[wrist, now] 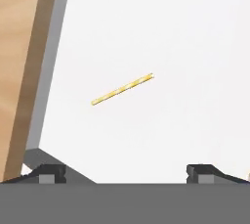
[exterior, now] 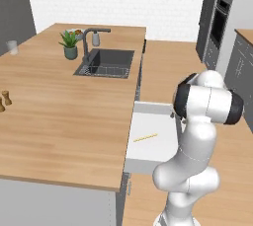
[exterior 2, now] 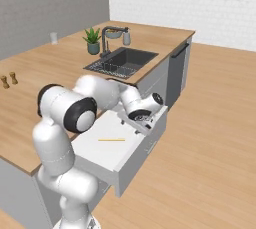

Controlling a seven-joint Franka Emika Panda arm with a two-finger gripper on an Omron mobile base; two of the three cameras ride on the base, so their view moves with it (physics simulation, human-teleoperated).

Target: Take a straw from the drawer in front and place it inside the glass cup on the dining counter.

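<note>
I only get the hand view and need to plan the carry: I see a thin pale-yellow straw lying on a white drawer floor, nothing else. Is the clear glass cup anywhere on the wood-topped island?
Observer: Yes. The clear glass cup stands upright near the far left edge of the light-wood dining counter, well away from the drawer.
Operator: Anything standing between drawer and cup?
Observer: Two small brown wooden shakers stand near the left edge; a potted green plant sits beside the dark inset sink.
Operator: Is my gripper over the straw?
Observer: The open gripper hangs above the drawer's far end; the straw lies apart from it, untouched.
</note>
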